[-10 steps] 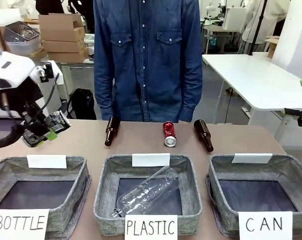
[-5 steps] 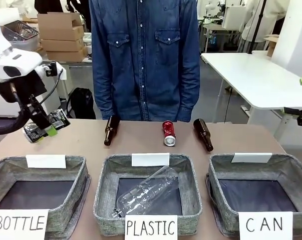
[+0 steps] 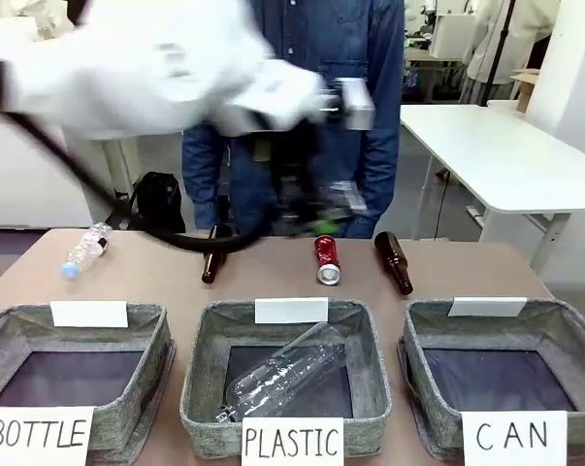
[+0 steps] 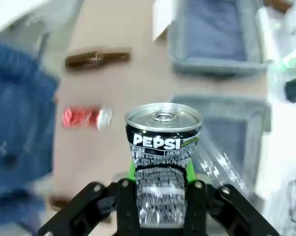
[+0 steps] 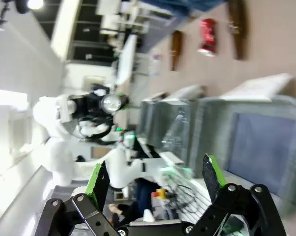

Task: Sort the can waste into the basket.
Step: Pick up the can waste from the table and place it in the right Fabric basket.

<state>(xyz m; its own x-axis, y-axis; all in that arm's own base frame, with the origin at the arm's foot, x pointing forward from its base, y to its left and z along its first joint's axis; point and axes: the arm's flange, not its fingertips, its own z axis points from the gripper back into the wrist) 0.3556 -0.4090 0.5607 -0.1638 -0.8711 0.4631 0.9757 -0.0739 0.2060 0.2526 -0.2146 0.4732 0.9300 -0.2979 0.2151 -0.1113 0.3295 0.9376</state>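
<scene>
Between the left jaws, squeezed tight by green pads (image 4: 131, 171): dark metal drink can (image 4: 162, 147) with white PEPSI lettering and a silver pull-tab top, top end pointing away from the wrist. From the front, held up in the air as a blur over the far side of the brown counter (image 3: 467, 277), right before a person's blue denim shirt (image 3: 381, 165). Blurred white left arm (image 3: 156, 68) stretched across from the left.

Just below, lying on its side: shiny red metal can (image 3: 327, 259) with silver ends, set between a brown glass bottle (image 3: 214, 254) on one side and another brown glass bottle (image 3: 394, 262) on the other, apart from both. Off at the left, small clear plastic bottle (image 3: 83, 250) with a blue cap, lying down too.

Along the near edge, three in a row. At the right, grey woven-fabric rectangular basket (image 3: 554, 318) with white sign (image 3: 513, 437) reading CAN, dark bottom showing. In the middle, matching grey basket signed PLASTIC (image 3: 200, 388), large clear plastic bottle (image 3: 287, 374) lying inside. At the left, matching grey basket signed BOTTLE (image 3: 156, 320).

Over at the right wrist: right jaws spread wide, own green pads (image 5: 99, 183) well apart.
</scene>
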